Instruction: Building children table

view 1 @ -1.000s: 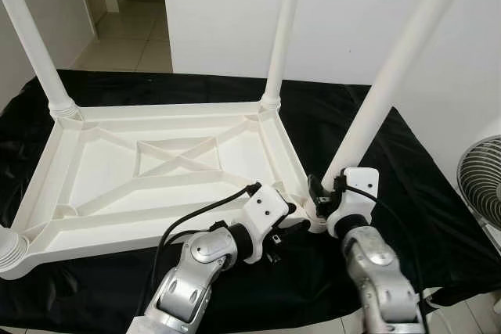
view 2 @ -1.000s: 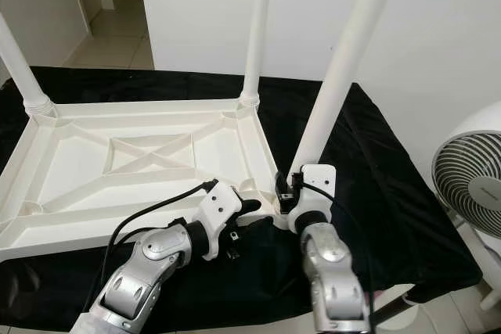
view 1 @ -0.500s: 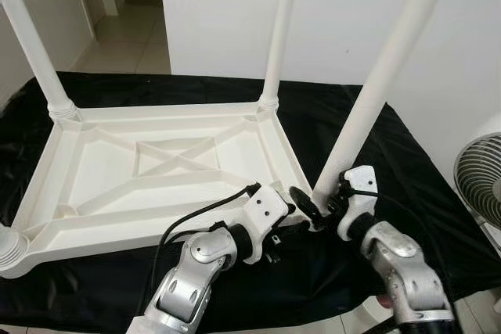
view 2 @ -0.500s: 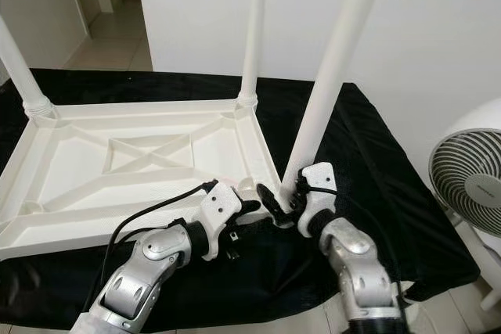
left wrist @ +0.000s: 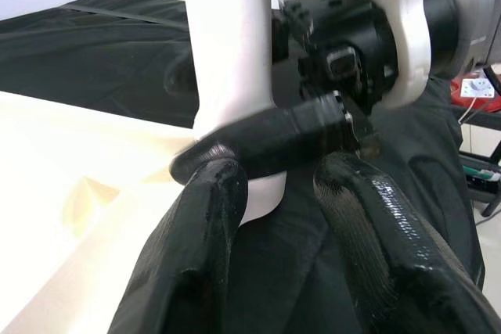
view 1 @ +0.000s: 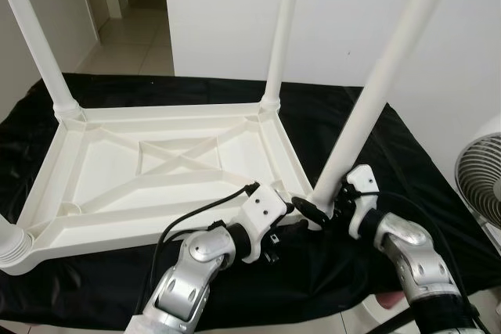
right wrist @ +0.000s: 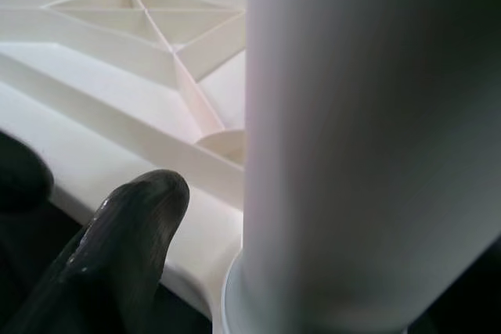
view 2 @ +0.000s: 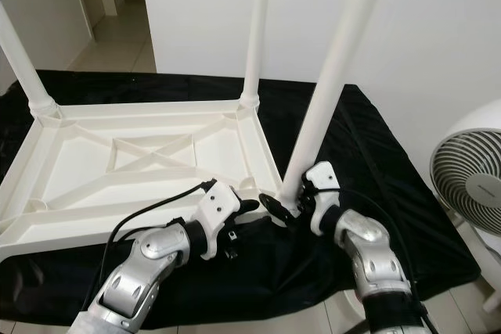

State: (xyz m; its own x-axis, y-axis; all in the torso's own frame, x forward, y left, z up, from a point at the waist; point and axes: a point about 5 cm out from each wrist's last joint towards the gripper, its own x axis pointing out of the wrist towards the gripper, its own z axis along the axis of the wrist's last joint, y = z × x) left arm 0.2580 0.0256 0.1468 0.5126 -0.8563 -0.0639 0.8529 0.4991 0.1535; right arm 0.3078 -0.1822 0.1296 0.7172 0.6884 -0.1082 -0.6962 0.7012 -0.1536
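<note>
White children table top (view 1: pixel 156 170) lies upside down at frame centre on a black cloth (view 1: pixel 407 185) covering the surface, with legs standing up at the corners. Near-right leg (view 1: pixel 368 107) rises tilted from its corner socket, lower centre-right. Right gripper (view 1: pixel 322 210) has its jaws open around that leg's base, one finger (left wrist: pixel 274 138) across the front of it. Left gripper (view 1: pixel 291 228) sits just beside the same corner, jaws apart, holding nothing. White fan (view 1: pixel 479 181) at right edge; tiled hallway floor (view 1: pixel 133 37) upper left.
</note>
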